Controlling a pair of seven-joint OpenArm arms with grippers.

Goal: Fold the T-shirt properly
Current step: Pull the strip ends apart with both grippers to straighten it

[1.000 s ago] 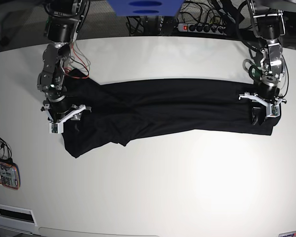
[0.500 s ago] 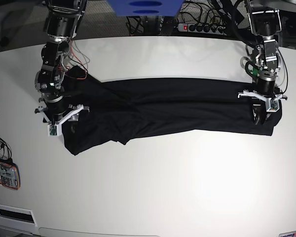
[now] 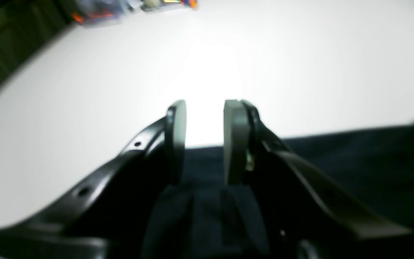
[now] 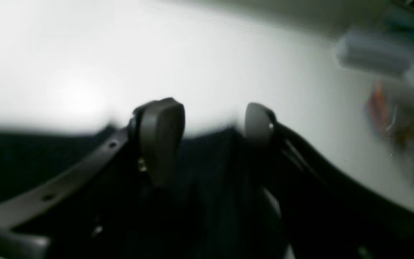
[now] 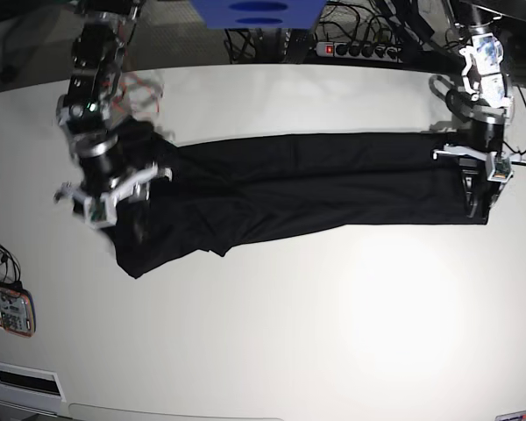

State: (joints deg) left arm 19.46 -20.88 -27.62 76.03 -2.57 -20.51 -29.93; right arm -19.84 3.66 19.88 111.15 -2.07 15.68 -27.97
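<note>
White and glossy, the table (image 5: 272, 324) fills most of the base view, with a bright glare patch toward its lower right and a dark floor, cables and a power strip (image 5: 359, 49) along the top edge. Across the middle lies the T-shirt (image 5: 280, 189), a plain black cloth drawn out into a long band from the left side to the right side of the frame, its left part wider, rumpled and sagging to a point at lower left. At upper left the right arm comes down from the top edge, bent and tilted, its right end effector (image 5: 105, 195) over the shirt's left end; that part of the base view is motion-blurred. In the right wrist view the right end effector (image 4: 207, 126) shows two pads standing apart with black cloth bunched between and below them, but blur leaves it unclear whether they pinch it. At upper right the left arm hangs nearly straight down, its left end effector (image 5: 478, 189) at the shirt's right edge. In the left wrist view the left end effector (image 3: 204, 142) has its pads parted by a narrow gap, a fold of black cloth rising between them lower down; a firm grasp cannot be confirmed. A colourful device (image 5: 7, 309) lies at the table's left edge.
</note>
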